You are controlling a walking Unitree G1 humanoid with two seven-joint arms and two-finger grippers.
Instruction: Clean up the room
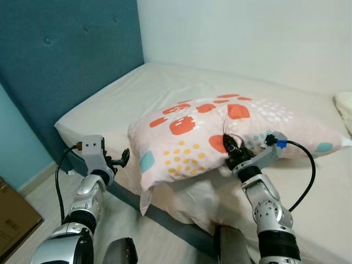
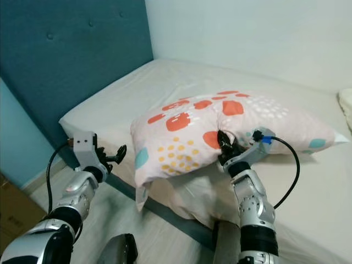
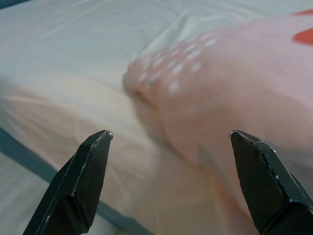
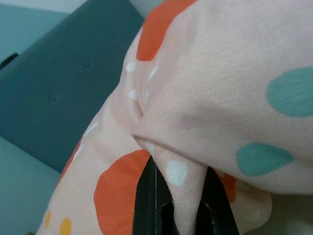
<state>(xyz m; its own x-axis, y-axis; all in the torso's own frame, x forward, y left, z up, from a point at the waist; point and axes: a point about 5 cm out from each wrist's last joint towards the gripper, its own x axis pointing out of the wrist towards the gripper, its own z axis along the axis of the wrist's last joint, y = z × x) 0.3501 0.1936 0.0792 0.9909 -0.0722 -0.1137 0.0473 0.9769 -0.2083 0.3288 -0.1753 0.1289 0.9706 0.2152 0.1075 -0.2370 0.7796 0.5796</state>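
Note:
A pink pillow [image 1: 220, 132] with orange patches, yellow dots and teal drops lies across the bed [image 1: 132, 88], its left end sticking out over the bed's near edge. My right gripper [image 1: 230, 147] is shut on a fold of the pillow's near side; in the right wrist view the cloth [image 4: 183, 196] is pinched between the black fingers [image 4: 146, 196]. My left gripper [image 1: 122, 159] is open, held beside the bed's near edge just left of the pillow's hanging corner. In the left wrist view its fingers [image 3: 80, 181] stand wide apart, facing the pillow [image 3: 220, 88].
A teal padded headboard [image 1: 71, 60] stands at the left, white walls behind. A cream cushion [image 1: 345, 107] shows at the far right edge. A cardboard box [image 1: 14, 220] sits on the wooden floor at the lower left.

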